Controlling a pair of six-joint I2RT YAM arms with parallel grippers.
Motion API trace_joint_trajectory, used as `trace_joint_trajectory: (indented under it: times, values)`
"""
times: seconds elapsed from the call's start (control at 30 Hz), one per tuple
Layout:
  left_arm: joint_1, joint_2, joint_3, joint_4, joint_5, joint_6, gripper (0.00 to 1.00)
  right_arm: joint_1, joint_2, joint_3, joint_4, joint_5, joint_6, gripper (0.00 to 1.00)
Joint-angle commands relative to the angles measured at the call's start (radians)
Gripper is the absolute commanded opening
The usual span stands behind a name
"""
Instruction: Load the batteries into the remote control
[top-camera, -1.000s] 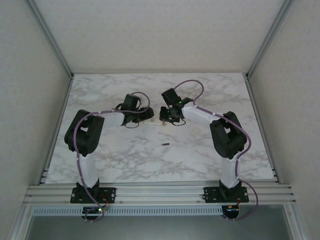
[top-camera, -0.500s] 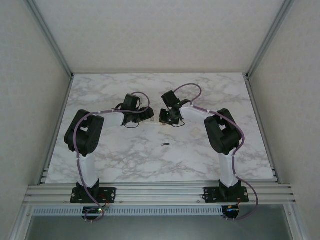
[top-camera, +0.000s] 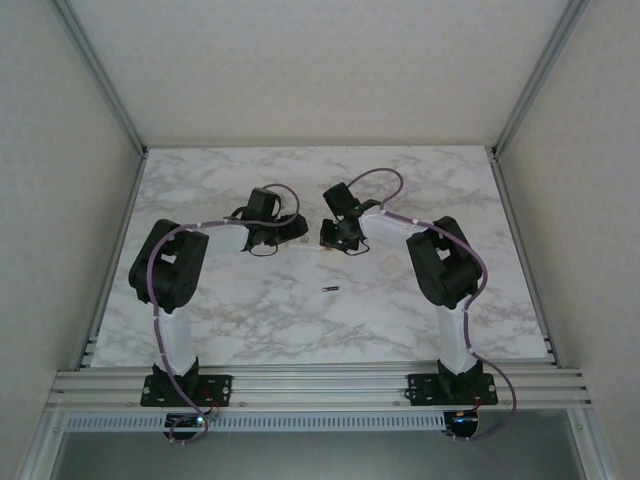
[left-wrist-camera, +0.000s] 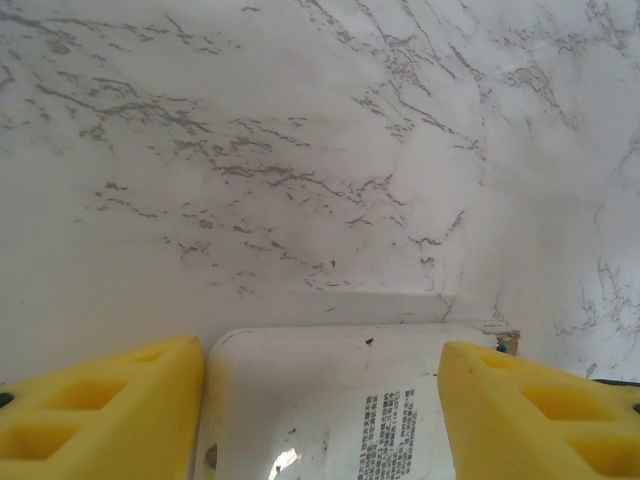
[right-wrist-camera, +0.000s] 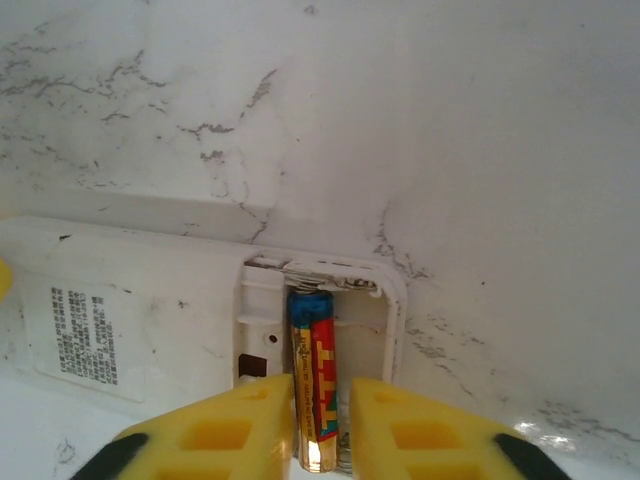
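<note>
The white remote control (left-wrist-camera: 330, 400) lies back side up on the marble table, between my two grippers (top-camera: 311, 249). My left gripper (left-wrist-camera: 322, 405) is part open at its one end, a yellow finger (left-wrist-camera: 100, 415) to each side. At the other end the battery compartment (right-wrist-camera: 325, 300) is uncovered. In it lies a red, gold and blue battery (right-wrist-camera: 314, 380), its blue end at the far contact. My right gripper (right-wrist-camera: 322, 425) is closing on this battery's near half. Another battery (top-camera: 332, 289) lies loose on the table, nearer the arms' bases.
The marble table (top-camera: 250, 310) ends at aluminium rails on the left, right and near side. A printed label (right-wrist-camera: 85, 335) sits on the remote's back. Bare marble lies beyond the remote in both wrist views.
The right arm's elbow has swung left and its wrist has turned a little, while its gripper stayed at the remote's open end. The left arm has not moved.
</note>
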Motion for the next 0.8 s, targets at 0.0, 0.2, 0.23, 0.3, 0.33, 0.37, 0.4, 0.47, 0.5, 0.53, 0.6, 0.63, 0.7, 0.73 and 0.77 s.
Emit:
trace_joint_trajectory:
  times: [0.0,0.2,0.23,0.3,0.33,0.37,0.4,0.47,0.5,0.53,0.6,0.63,0.7,0.73,0.77]
  values:
    - [-0.006,0.004,-0.001,-0.072,0.029,0.001,0.63,0.003,0.043,0.006,-0.007,-0.012,0.01,0.14]
    - [-0.028,0.027,-0.009,-0.045,0.051,-0.013,0.63,0.004,0.03,0.005,0.026,-0.07,0.058,0.1]
    - [-0.036,0.031,-0.015,-0.034,0.056,-0.021,0.63,0.003,0.028,0.007,0.033,-0.084,0.067,0.1]
    - [-0.055,0.042,-0.023,-0.014,0.06,-0.034,0.63,0.002,0.026,0.013,0.053,-0.109,0.087,0.1]
    - [-0.062,0.046,-0.029,-0.003,0.061,-0.042,0.63,0.003,0.03,0.02,0.054,-0.113,0.095,0.09]
    - [-0.069,0.05,-0.034,0.011,0.064,-0.051,0.63,0.002,0.038,0.031,0.05,-0.117,0.103,0.09]
    - [-0.074,0.053,-0.037,0.021,0.068,-0.059,0.63,-0.003,0.05,0.041,0.053,-0.128,0.117,0.09]
    - [-0.087,0.059,-0.039,0.029,0.067,-0.065,0.63,-0.017,0.069,0.034,0.104,-0.186,0.165,0.09]
    - [-0.09,0.059,-0.038,0.029,0.063,-0.065,0.63,-0.027,0.077,0.026,0.138,-0.214,0.197,0.08]
    - [-0.092,0.059,-0.039,0.029,0.063,-0.065,0.63,-0.035,0.082,0.016,0.175,-0.248,0.226,0.08]
    - [-0.094,0.06,-0.043,0.034,0.063,-0.068,0.63,-0.042,0.095,0.011,0.213,-0.271,0.264,0.08]
    - [-0.094,0.06,-0.043,0.035,0.064,-0.069,0.62,-0.046,0.1,0.014,0.224,-0.278,0.277,0.07]
    - [-0.097,0.06,-0.046,0.04,0.067,-0.071,0.62,-0.051,0.101,0.017,0.244,-0.278,0.293,0.07]
    - [-0.098,0.059,-0.047,0.041,0.07,-0.071,0.62,-0.051,0.102,0.024,0.238,-0.259,0.288,0.07]
    - [-0.1,0.06,-0.045,0.041,0.069,-0.073,0.62,-0.048,0.109,0.041,0.214,-0.229,0.27,0.07]
